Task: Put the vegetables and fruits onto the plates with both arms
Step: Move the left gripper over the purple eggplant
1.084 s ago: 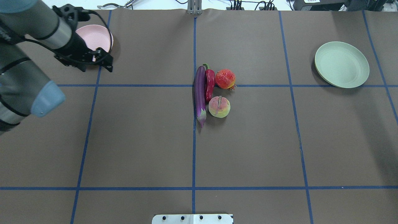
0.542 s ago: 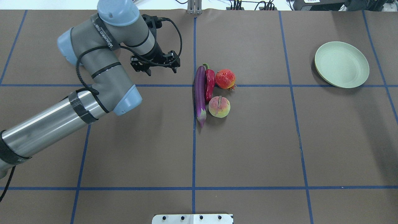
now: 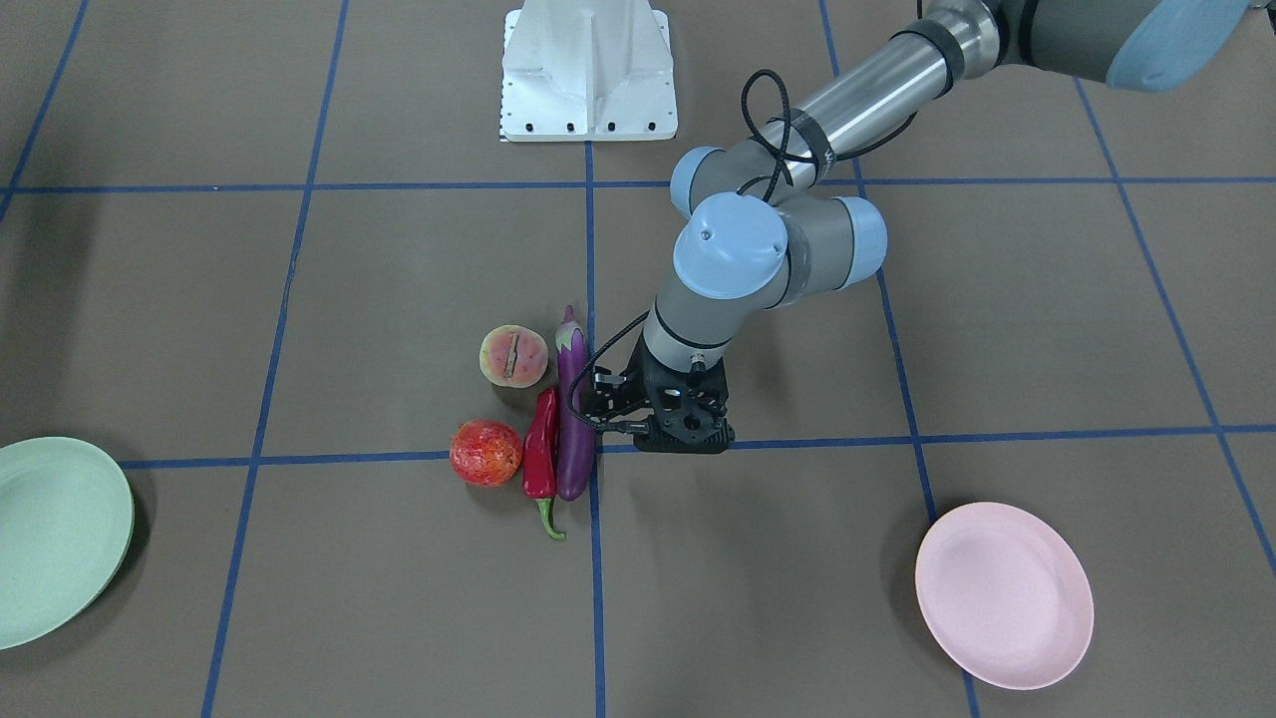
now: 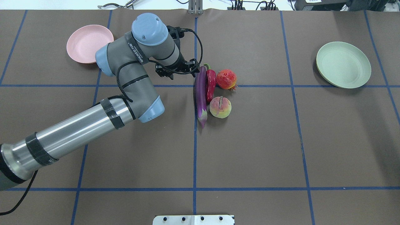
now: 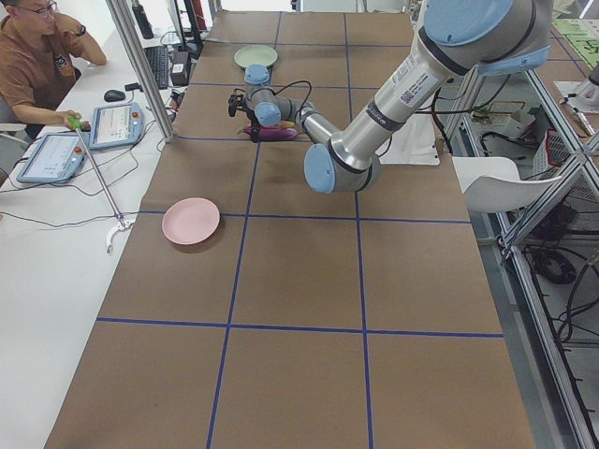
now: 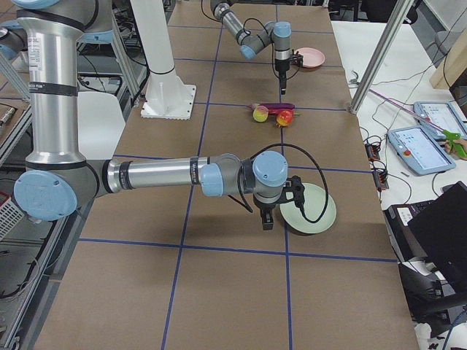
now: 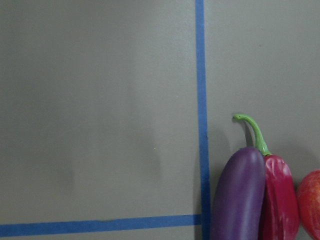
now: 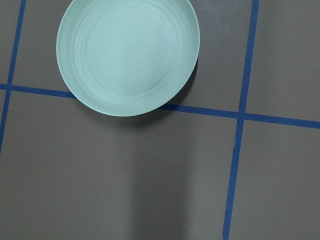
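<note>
**Approach to the first pick.** The left hand (image 4: 177, 73), fingers spread and carrying nothing, hangs above the counter (image 4: 256, 147). It is just beside the rounded end of the eggplant (image 4: 201, 90), on the side toward the counter's left end. Its wrist camera looks down on that end and on the chili pepper (image 4: 211, 82), which is pressed against the eggplant's other flank. The eggplant lies along the central blue tape line (image 4: 194, 156) near the counter's middle, with its pale cap toward the robot's edge. The pomegranate (image 4: 226, 79) sits just beside the chili pepper, and the peach (image 4: 220, 107) just beside the eggplant's cap half. The pink plate (image 4: 85, 43) lies empty near the far left corner, and the green plate (image 4: 343, 64) lies empty toward the far right corner. The right hand (image 6: 267, 221) is poised beside the green plate; whether it is spread or pressed together cannot be told. The step would probably go best if the left hand moves over the eggplant and turns its fingers across the narrow width. It should then descend past the chili pepper's tip, so that the inner finger enters a gap rather than wedging the chili pepper aside. The glossy, rounded skin likely calls for a low, firm pinch near mid-length to limit swinging. **Writing:** white lettering runs along a link of the left arm (image 4: 93, 122) but is too small to read; no label shows on the produce or the plates.
</note>
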